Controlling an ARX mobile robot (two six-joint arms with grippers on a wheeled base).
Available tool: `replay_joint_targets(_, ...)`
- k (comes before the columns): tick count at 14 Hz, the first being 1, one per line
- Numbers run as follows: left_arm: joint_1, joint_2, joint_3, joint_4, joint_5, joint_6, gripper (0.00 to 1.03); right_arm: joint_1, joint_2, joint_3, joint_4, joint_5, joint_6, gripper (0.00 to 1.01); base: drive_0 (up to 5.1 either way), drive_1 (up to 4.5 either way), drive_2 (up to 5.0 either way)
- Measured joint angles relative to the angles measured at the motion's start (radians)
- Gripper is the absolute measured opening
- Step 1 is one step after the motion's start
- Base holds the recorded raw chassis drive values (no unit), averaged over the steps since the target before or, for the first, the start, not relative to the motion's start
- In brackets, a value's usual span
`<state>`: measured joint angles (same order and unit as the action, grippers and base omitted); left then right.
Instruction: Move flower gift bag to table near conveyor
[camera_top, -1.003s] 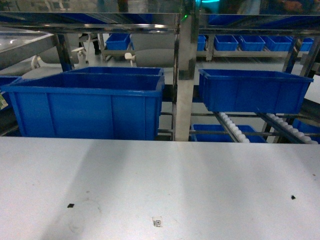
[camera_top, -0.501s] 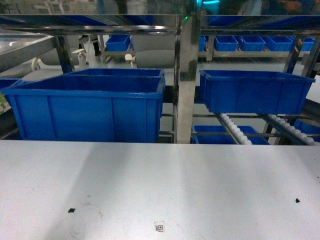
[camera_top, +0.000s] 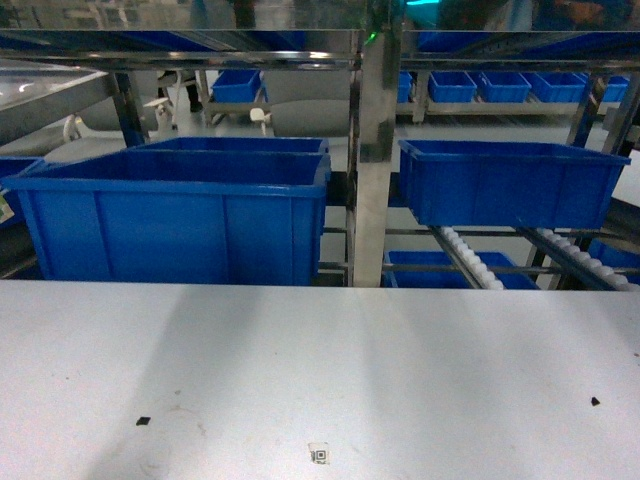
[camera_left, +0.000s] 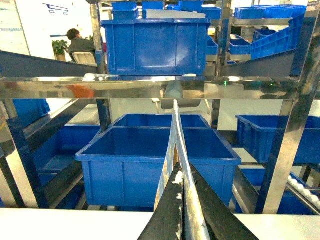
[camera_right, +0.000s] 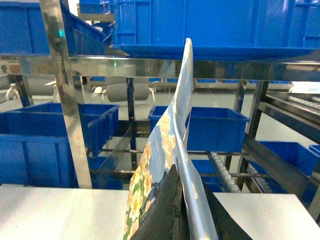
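Note:
The flower gift bag (camera_right: 141, 186), pale blue with yellow and white blossoms, stands edge-on in the right wrist view, and my right gripper (camera_right: 187, 175) is shut on its rim. In the left wrist view a thin edge of the bag (camera_left: 174, 131) rises between the black fingers of my left gripper (camera_left: 184, 167), which is shut on it. Below both lies the pale table (camera_top: 300, 370), also seen as the table (camera_right: 50, 210) under the bag. The conveyor (camera_top: 470, 258) of white rollers runs behind the table's far right edge. Neither gripper appears in the head view, only a small corner of the bag at its left edge.
A large blue bin (camera_top: 180, 215) stands just past the table's far edge on the left, and a second blue bin (camera_top: 510, 180) sits on the rollers at right. A steel rack post (camera_top: 368, 150) rises between them. A small code sticker (camera_top: 320, 455) lies near the front.
The head view has shifted slightly since a second ago, so the bins and the sticker sit a little lower in it. Nothing but the bag's corner at the left edge has moved in the last half second.

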<state>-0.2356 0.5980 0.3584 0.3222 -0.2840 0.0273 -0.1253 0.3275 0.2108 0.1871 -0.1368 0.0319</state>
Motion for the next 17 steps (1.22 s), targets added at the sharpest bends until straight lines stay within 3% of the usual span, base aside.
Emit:
replay_joint_targets(4,0.000,0.000,0.000,0.000,0.000,0.000,0.02,0.048,0.491,0.022,0.417,0.010,-0.005,0.02,0.0,0.00,0.0)
replay_joint_targets(7,0.000,0.000,0.000,0.000,0.000,0.000,0.02,0.108,0.887,0.156,0.627,0.039,-0.048,0.02,0.0,0.00,0.0)
replay_joint_targets(11,0.000,0.000,0.000,0.000,0.000,0.000,0.02,0.140,1.258,0.277,0.659,0.071,-0.053,0.02,0.0,0.00,0.0)
replay_joint_targets(17,0.000,0.000,0.000,-0.001,0.000,0.000,0.02,0.144,1.519,0.376,0.620,0.063,-0.040,0.02,0.0,0.00,0.0)
